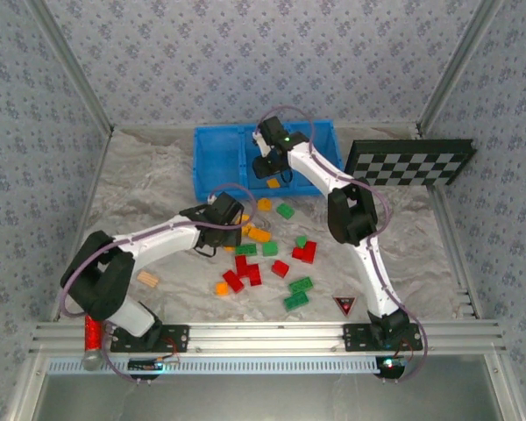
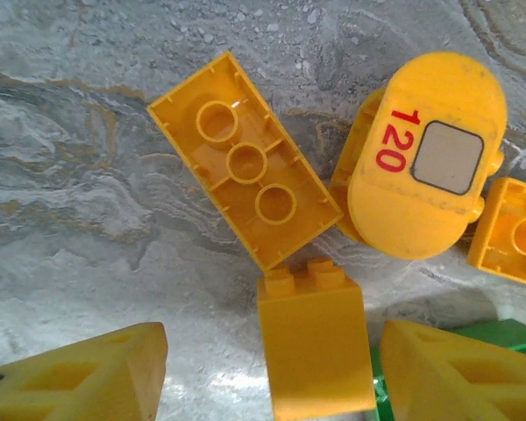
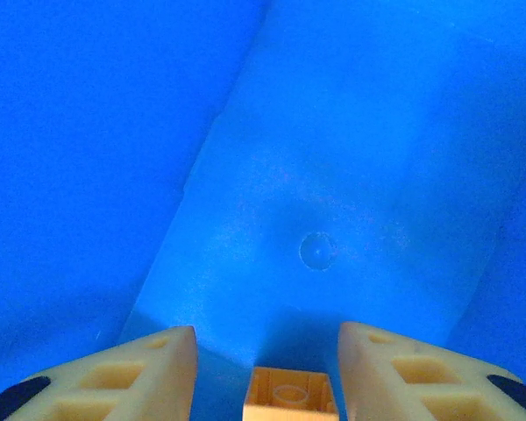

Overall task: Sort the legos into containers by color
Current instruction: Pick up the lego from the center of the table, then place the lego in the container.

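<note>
Left pincer (image 2: pixel 273 340) is hanging spread, straddling a smooth yellow studded plastic brick (image 2: pixel 320 364) without touching it. An upturned hollow yellow brick (image 2: pixel 245 193) is lying at its 11 o'clock on the marbled grey worktop (image 2: pixel 70 175). Right pincer (image 3: pixel 265 351) is hanging spread around a small orange brick (image 3: pixel 291 396), which is sitting untouched on the floor of the glossy blue plastic bin (image 3: pixel 351 175).

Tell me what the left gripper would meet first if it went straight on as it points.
The left gripper would likely meet the yellow brick between its fingers first; depth is unclear.
</note>
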Robot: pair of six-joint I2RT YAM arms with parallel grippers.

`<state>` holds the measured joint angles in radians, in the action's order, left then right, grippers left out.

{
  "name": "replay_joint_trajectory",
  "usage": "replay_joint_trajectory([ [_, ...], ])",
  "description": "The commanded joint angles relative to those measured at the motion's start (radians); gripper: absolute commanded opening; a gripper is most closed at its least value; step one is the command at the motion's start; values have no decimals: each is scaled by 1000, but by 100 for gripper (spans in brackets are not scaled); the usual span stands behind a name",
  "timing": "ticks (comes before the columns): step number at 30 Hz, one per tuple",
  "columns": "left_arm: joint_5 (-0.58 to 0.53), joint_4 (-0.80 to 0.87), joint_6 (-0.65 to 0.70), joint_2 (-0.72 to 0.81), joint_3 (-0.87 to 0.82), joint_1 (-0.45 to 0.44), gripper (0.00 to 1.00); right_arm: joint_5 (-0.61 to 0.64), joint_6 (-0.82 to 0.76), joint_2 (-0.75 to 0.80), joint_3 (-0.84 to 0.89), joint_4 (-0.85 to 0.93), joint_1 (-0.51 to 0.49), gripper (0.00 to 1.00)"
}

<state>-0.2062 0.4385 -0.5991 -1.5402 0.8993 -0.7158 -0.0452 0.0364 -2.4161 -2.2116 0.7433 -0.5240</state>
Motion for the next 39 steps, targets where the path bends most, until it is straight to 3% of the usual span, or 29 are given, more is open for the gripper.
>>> replay_joint_trajectory([
  [1, 27, -37, -29, -40, 14, -7, 63, -18, 15, 119, 40, -21, -9, 48],
  [5, 50, -55, -34, -89, 22, -8, 57, -17, 17, 199, 116, -45, -14, 47],
  [11, 62, -58, -39, -134, 39, -8, 40, -17, 11, 339, 273, -87, -22, 49],
  [18, 72, -22, -18, -134, 81, -8, 26, 6, 5, 619, 670, -174, -19, 53],
  [26, 64, 97, 64, -71, 237, -7, 23, 51, 126, 966, 1129, -197, -28, 55],
  [31, 67, 135, 137, -94, 411, -8, 23, 45, 251, 1094, 1288, -170, -46, 56],
  [39, 56, 100, 217, -256, 677, -7, 23, 1, 438, 1241, 1496, -188, -97, 57],
])
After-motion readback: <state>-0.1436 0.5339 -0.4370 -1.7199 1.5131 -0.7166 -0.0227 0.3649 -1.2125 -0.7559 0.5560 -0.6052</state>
